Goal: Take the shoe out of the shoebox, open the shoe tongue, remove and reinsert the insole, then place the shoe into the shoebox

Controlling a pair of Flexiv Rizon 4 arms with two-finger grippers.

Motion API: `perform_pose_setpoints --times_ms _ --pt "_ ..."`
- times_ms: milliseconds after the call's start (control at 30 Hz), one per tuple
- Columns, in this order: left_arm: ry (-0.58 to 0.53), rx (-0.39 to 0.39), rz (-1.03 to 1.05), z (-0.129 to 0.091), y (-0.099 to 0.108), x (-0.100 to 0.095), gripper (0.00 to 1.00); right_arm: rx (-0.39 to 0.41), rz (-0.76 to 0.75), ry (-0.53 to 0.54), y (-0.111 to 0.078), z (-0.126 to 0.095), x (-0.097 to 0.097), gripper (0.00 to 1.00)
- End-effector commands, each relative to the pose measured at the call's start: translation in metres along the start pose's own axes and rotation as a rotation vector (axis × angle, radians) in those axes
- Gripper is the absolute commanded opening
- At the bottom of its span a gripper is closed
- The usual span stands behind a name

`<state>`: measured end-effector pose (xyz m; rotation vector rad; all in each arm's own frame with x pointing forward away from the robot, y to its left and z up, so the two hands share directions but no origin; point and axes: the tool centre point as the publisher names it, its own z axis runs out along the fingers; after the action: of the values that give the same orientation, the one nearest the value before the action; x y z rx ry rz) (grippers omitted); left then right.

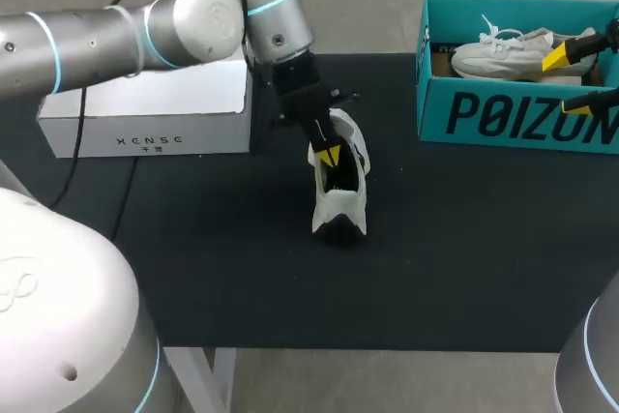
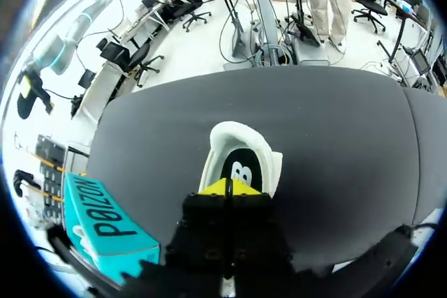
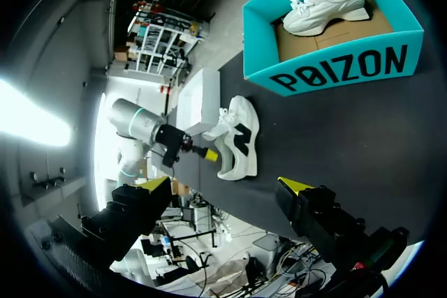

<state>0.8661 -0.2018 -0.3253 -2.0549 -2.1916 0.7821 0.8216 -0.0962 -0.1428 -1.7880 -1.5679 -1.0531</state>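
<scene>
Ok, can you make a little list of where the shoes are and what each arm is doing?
loose shoe: white, on the black table, black insole showing
boxed shoe: white, inside the teal shoebox
left end effector: tips together at the loose shoe's opening
right end effector: open, holding nothing
white box: far left on the table

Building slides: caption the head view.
Left gripper at the opening of a white shoe on the table; second shoe in teal shoebox.
</scene>
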Motion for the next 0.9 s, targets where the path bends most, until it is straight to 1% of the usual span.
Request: perform_pose_setpoints --times_ms 33,67,100,133,500,567,633,800,833,900 --pt "0.239 -0.083 0.007 -0.001 -0.008 -0.002 0.00 -0.001 0.000 -0.003 -0.001 0.000 0.000 1.00" --pt "0.240 -0.095 -0.006 -0.001 -0.007 0.000 0.00 -0.001 0.000 -0.003 -0.001 0.000 0.000 1.00" --pt "0.200 -0.090 -0.029 -0.001 -0.007 0.000 0.00 -0.001 0.000 -0.003 -0.001 0.000 0.000 1.00" --pt "0.168 -0.059 -0.070 -0.001 -0.008 -0.001 0.00 -0.001 0.000 -0.003 -0.001 0.000 0.000 1.00" --pt "0.168 -0.059 -0.070 -0.001 -0.008 -0.001 0.00 -0.001 0.000 -0.003 -0.001 0.000 0.000 1.00" --pt "0.155 -0.141 -0.062 0.002 -0.010 0.001 0.00 -0.001 0.000 -0.003 -0.001 0.000 0.000 1.00" --pt "0.182 -0.207 -0.050 0.007 -0.010 0.000 0.00 -0.001 0.000 -0.003 -0.001 0.000 0.000 1.00" --pt "0.225 -0.272 -0.030 0.024 -0.010 -0.006 0.00 -0.001 0.000 -0.003 -0.001 0.000 0.000 1.00" --pt "0.223 -0.274 -0.035 0.027 -0.009 -0.006 0.00 -0.001 0.000 -0.003 -0.001 0.000 0.000 1.00" --pt "0.177 -0.292 -0.040 0.033 -0.007 -0.005 0.00 -0.001 0.000 -0.003 -0.001 0.000 0.000 1.00"
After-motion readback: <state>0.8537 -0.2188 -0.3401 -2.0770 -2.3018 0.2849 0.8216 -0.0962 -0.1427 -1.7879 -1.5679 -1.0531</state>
